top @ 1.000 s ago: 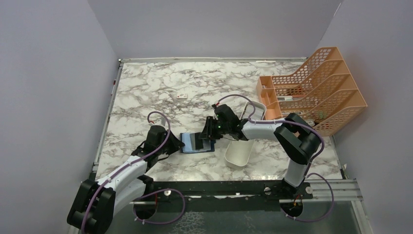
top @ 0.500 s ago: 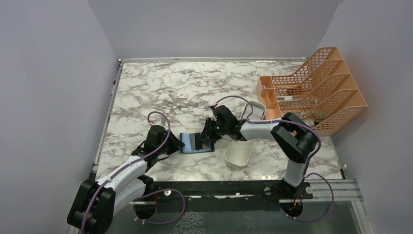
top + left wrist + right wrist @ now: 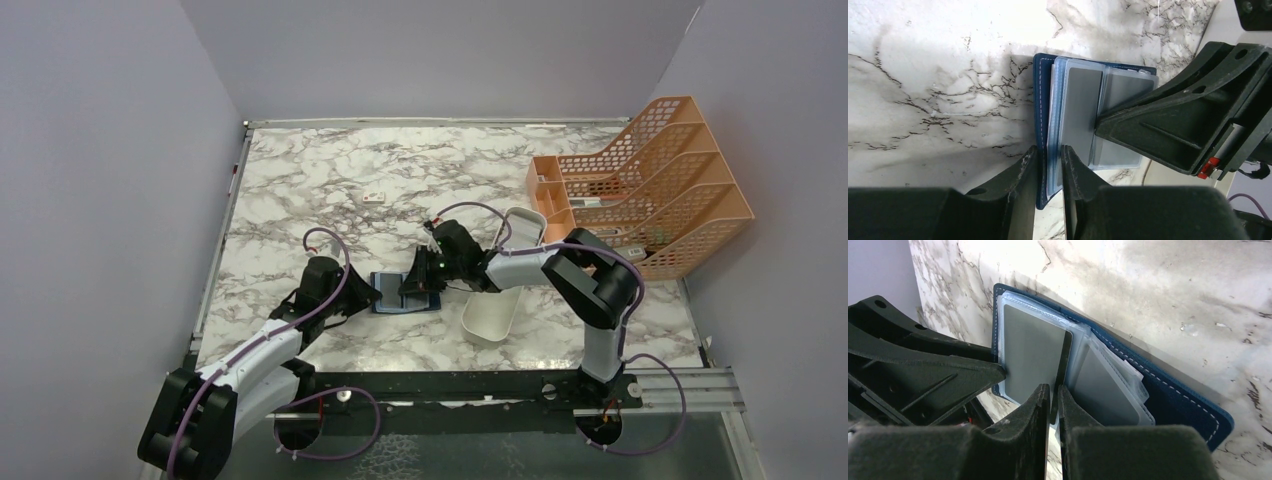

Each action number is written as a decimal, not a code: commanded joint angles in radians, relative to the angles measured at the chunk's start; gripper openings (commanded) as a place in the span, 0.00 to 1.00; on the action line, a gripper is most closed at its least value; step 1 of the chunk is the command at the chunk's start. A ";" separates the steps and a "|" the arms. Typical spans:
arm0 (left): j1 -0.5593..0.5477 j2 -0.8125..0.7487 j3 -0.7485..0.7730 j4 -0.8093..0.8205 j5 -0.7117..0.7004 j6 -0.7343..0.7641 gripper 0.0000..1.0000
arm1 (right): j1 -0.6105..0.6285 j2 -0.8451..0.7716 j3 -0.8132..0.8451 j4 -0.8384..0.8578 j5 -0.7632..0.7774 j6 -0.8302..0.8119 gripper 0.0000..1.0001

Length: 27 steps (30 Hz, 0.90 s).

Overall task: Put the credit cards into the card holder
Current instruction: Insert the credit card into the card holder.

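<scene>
The navy-blue card holder (image 3: 392,297) lies open on the marble table, its lighter blue slots up. My left gripper (image 3: 1049,165) is part open around the card holder's left edge (image 3: 1045,125) and pins it. My right gripper (image 3: 1054,405) is shut on a grey credit card (image 3: 1033,352), whose far part sits inside a clear slot on the holder's left panel (image 3: 1003,315). A second grey card (image 3: 1103,385) shows in the slots of the other panel. In the top view the right gripper (image 3: 415,284) hangs over the holder and the left gripper (image 3: 362,297) is at its left edge.
A long white oblong tray (image 3: 490,315) lies just right of the holder. An orange mesh file rack (image 3: 650,190) stands at the back right. A tiny white block with a red mark (image 3: 374,197) lies further back on the table.
My right gripper has moved left over the holder, taking the card further across it. The left arm and the holder have not moved.
</scene>
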 commanded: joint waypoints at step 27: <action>-0.006 -0.020 0.076 -0.060 -0.019 0.057 0.36 | 0.005 -0.218 0.082 -0.326 0.158 -0.267 0.45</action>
